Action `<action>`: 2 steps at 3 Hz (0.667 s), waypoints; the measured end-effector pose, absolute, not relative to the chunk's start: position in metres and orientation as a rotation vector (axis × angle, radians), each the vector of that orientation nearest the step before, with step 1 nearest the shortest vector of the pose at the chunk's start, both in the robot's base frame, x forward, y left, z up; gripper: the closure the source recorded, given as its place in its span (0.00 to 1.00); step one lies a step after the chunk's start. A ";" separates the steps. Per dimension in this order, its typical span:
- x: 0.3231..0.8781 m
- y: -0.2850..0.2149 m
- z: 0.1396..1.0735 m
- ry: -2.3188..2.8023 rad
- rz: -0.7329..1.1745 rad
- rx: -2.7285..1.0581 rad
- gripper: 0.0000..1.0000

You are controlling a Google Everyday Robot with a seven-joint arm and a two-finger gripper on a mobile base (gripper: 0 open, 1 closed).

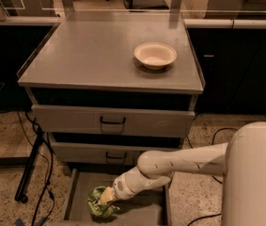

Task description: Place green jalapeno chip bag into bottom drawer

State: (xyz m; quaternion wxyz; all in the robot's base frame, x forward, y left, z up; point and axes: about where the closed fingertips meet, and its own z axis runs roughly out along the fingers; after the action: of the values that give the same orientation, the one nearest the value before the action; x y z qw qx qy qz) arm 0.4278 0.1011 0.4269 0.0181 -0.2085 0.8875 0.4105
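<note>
The green jalapeno chip bag (100, 205) is a crinkled green bag low inside the open bottom drawer (78, 197), near its left half. My gripper (105, 197) reaches down into the drawer from the right on a white arm and sits right on the bag's top. The bag appears to rest on or just above the drawer floor; I cannot tell which.
Two upper grey drawers (112, 121) with black handles are shut above the open one. A cream round bowl (155, 55) sits on the cabinet top. A black stand and cables (30, 166) lie on the floor to the left. My white arm body (257, 173) fills the lower right.
</note>
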 end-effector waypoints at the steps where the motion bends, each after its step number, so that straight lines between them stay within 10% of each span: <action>1: 0.430 0.103 0.395 2.793 1.332 -0.581 1.00; 2: 0.446 0.101 0.364 2.817 1.352 -0.493 1.00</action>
State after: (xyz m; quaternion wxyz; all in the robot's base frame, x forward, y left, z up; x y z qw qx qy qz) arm 0.4463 0.1012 0.3645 -0.0109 -0.1560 0.8905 0.4274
